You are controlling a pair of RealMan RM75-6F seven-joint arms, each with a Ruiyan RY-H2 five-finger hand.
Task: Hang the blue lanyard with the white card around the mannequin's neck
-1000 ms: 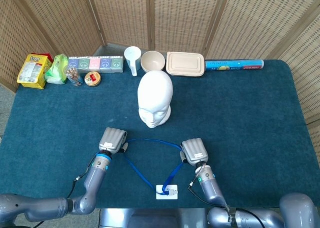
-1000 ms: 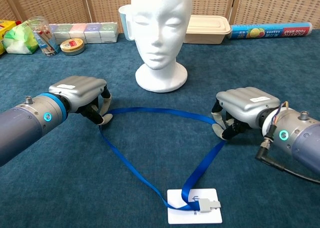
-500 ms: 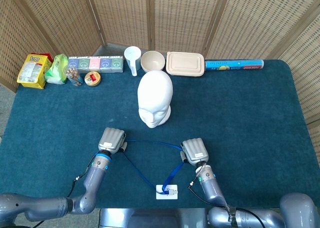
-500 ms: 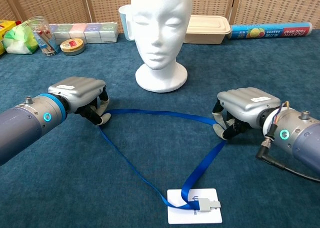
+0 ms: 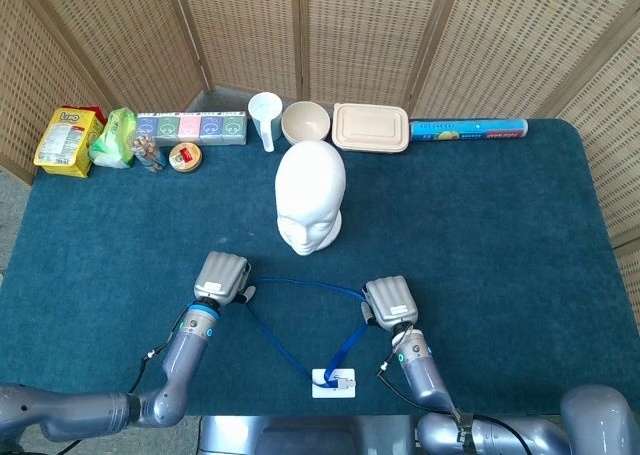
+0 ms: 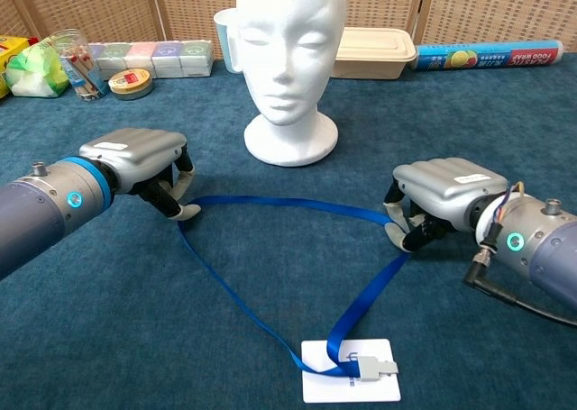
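The blue lanyard (image 6: 270,288) lies stretched into a triangle on the blue bench (image 5: 500,235), with a robot hand at each upper corner. The left robot hand (image 6: 144,162) has its fingers curled down over the strap at about nine o'clock from the triangle's centre, and it seems to be letting go of the ribbon, though the contact is partly hidden under the palm. The right robot hand (image 6: 437,198) grips the strap at the three o'clock corner, fingers closed around it. From both hands the ribbon runs down to the white card (image 6: 352,383), which rests flat on the bench at six o'clock, clipped on. The mannequin (image 6: 290,63) stands upright at twelve o'clock, facing the robot, its neck bare, well apart from the strap. Behind it along the far edge sit a cup (image 5: 265,115), a bowl (image 5: 306,123) and a lidded container (image 5: 371,127).
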